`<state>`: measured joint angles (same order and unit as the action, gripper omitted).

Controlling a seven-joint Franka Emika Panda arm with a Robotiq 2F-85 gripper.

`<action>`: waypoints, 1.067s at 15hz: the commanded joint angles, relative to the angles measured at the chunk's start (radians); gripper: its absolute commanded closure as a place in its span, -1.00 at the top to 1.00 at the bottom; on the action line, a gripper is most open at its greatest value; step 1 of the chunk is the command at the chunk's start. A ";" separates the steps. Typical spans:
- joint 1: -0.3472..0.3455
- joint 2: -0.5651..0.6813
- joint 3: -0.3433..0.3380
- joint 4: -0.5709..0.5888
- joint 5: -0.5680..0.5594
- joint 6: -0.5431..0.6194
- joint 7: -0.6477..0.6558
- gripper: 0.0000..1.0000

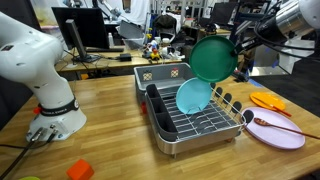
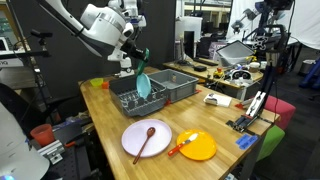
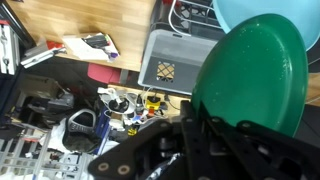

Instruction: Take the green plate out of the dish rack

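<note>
Four plates (image 1: 210, 58) (image 1: 193, 97) (image 1: 285, 136) (image 1: 268, 101) — one rack (image 1: 196, 143), one bin (image 1: 160, 66)

You've got a teal plate (image 1: 193, 96) standing tilted on its edge, close to the grey perforated bin (image 1: 160, 74). Over on the wooden table (image 1: 110, 125) your pink plate (image 1: 270, 137) lies flat, with a wooden spoon (image 1: 275, 124) resting across it. There's the orange plate (image 1: 268, 100) just beside it, and in an exterior view a knife with an orange-red handle lies across it. Down by the table's near edge you'll spot a small orange block (image 1: 80, 171), well apart from the plates.
</note>
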<state>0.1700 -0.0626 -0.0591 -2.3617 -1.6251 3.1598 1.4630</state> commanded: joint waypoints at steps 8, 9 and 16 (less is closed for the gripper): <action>-0.016 -0.034 -0.066 -0.027 0.095 -0.009 0.163 -0.97; -0.015 -0.039 -0.068 -0.027 0.100 -0.022 0.179 -0.97; -0.011 -0.024 -0.071 -0.011 0.096 -0.014 0.175 -0.88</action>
<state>0.1587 -0.0866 -0.1303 -2.3727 -1.5289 3.1455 1.6376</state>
